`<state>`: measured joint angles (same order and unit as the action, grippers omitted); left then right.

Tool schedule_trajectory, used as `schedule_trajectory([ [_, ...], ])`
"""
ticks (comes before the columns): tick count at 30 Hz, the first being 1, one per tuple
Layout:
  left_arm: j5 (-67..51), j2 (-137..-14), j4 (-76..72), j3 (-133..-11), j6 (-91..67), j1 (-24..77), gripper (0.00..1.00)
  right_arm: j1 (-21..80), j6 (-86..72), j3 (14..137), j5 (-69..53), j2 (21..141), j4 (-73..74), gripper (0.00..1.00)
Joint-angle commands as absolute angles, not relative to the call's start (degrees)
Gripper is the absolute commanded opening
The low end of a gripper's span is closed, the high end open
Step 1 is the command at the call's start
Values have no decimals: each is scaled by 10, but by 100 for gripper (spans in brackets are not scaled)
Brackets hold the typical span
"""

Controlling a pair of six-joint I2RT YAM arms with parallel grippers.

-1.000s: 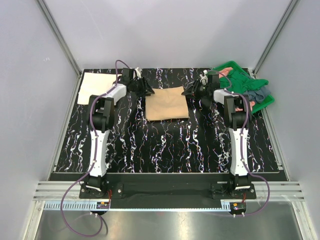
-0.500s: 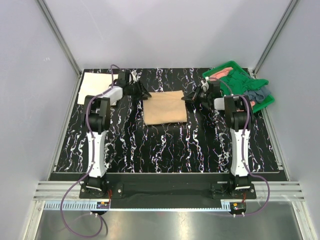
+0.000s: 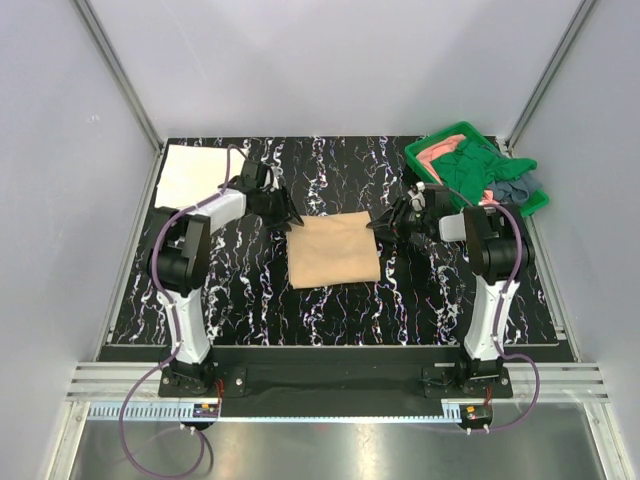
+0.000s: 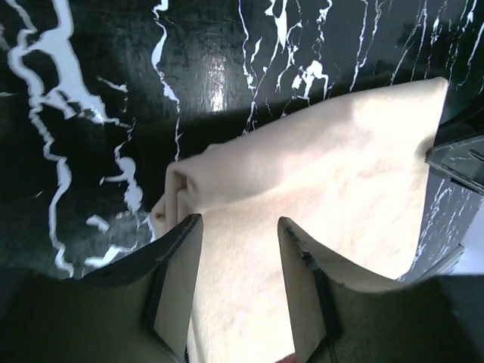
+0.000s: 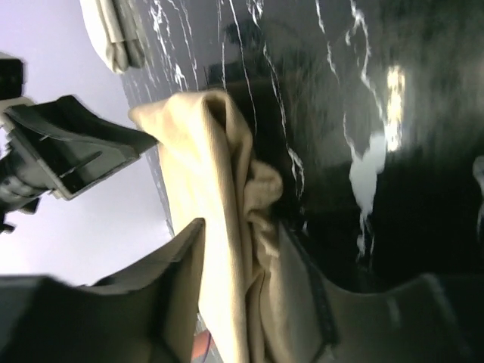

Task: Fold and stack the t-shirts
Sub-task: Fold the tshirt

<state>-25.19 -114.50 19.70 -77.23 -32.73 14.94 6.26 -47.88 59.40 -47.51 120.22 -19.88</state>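
Top external shows both arms bent low and angled inward over the table. The left gripper sits at the far left corner of the folded tan t-shirt and the right gripper at its far right corner. That shirt lies mid-table, the cream-white t-shirt far left, and 3 more t-shirts are heaped in the green tray far right. The wrist views show the fingers up close: each pair stands apart with tan cloth filling the gap, and I cannot tell whether either pinches it.
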Motion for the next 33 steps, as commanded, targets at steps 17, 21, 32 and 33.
schedule_trajectory([
  [17, -245, -1163, 282, -891, -242, 149, 32, 104, -357, 597, -431, 976, 86, 24],
  [21, -209, -1203, 285, -925, -223, 149, 28, 152, -351, 599, -474, 1012, 66, 22],
  [32, -156, -1254, 300, -946, -206, 146, 28, 154, -332, 554, -510, 1135, -33, 20],
  [33, -152, -1255, 300, -946, -205, 145, 28, 152, -337, 552, -514, 1137, -41, 20],
])
